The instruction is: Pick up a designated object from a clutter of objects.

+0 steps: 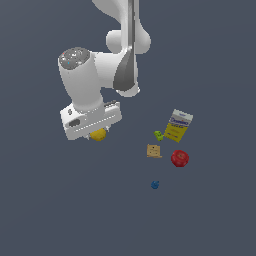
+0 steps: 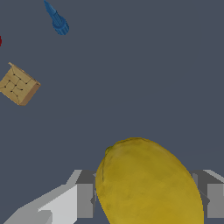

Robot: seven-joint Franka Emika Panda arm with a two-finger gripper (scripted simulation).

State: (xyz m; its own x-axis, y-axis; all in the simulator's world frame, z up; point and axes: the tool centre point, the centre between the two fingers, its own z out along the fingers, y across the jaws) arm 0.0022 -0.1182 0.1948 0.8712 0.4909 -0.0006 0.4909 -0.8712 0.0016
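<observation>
Now the gripper (image 2: 146,192) brackets the lemon (image 2: 148,183).
Its fingers (image 2: 85,199) apparently clamp the fruit; the rounded skin could slip out during lifting.

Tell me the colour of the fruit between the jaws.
Yellow: the lemon shows best in the wrist view, sitting between the jaws.

Arm reaches down from the top of the exterior view, wrist pointing downward on that view's left. Gripper (image 1: 98,134) fingers (image 2: 85,199) clamped either side of the lemon (image 2: 148,183).
</observation>
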